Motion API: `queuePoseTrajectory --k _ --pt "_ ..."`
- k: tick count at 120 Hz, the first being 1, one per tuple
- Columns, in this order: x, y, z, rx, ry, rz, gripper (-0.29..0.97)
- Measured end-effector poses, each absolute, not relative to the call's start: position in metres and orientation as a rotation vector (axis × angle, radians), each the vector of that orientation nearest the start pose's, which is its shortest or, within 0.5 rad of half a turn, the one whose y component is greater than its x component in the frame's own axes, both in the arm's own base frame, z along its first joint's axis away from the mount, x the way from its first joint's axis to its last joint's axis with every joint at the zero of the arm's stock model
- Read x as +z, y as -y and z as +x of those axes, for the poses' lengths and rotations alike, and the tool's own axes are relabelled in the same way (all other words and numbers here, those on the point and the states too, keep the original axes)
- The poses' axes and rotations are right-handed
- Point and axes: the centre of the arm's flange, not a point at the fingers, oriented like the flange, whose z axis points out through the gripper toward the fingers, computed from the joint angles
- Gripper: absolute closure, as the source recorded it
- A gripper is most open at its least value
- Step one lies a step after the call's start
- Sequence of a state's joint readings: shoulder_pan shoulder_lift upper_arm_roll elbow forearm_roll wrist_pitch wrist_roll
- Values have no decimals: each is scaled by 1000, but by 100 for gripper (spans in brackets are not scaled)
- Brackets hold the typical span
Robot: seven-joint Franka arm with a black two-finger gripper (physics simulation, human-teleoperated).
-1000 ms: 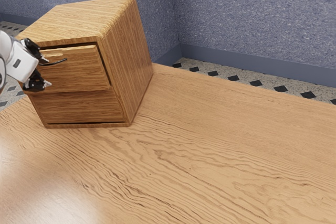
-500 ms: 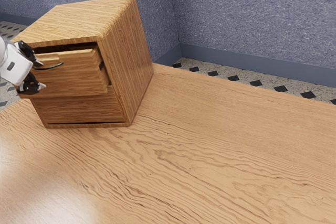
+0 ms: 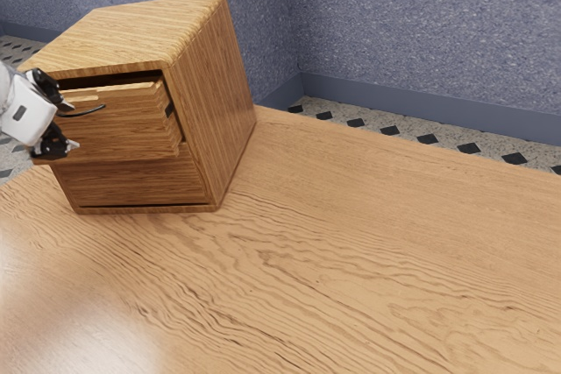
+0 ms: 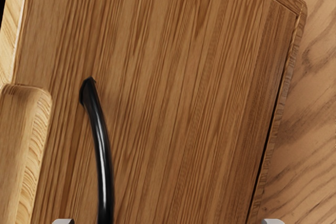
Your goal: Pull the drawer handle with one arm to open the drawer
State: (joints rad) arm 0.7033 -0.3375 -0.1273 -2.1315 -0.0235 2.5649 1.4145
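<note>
Black two-finger gripper (image 3: pixel 61 118), fingers spread wide, straddles the thin curved black drawer handle (image 3: pixel 88 110) without clamping it. In the exterior view the handle lies at its 3 o'clock, on the partly open upper wooden drawer (image 3: pixel 123 124). The pull likely runs toward 9 o'clock.

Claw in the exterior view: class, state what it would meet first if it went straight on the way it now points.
Probably the black handle, which lies between the open fingers of the claw; just behind it stands the upper drawer's front. Depth is hard to judge.
</note>
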Motion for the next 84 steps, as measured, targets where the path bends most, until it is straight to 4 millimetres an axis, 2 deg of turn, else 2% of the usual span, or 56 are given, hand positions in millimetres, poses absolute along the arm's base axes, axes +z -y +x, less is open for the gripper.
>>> queuePoseTrajectory --k 13,27,45,68,84 --pt "634 -270 429 -510 -984 -2235 24" --pt "625 -275 432 -501 -983 -2250 17" --pt "628 -274 429 -505 -977 -2246 24" --pt "637 -274 419 -509 -955 -2237 24" --pt "632 -276 422 -506 -957 -2249 22"
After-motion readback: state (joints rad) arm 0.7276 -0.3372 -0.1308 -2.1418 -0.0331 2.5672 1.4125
